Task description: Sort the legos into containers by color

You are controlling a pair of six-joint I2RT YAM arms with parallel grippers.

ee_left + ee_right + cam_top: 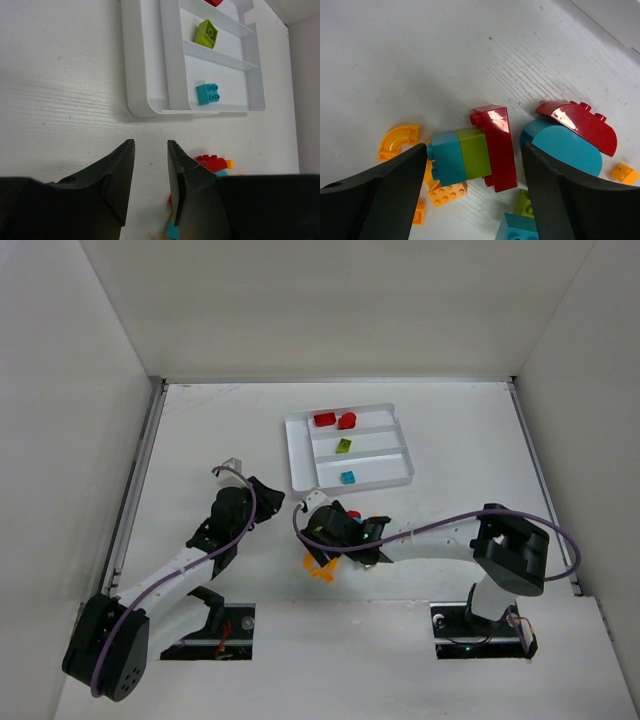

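The white tray holds two red legos in its far slot, a lime green one in the middle slot and a teal one in the near slot. A pile of loose legos lies near the tray's front. My right gripper is open over it. Its jaws stand on either side of a joined teal, green and red block. My left gripper is open and empty, just left of the pile, near the tray's front corner.
Around the block lie an orange arc, an orange brick, a red curved brick, a teal round brick and a small orange piece. White walls enclose the table.
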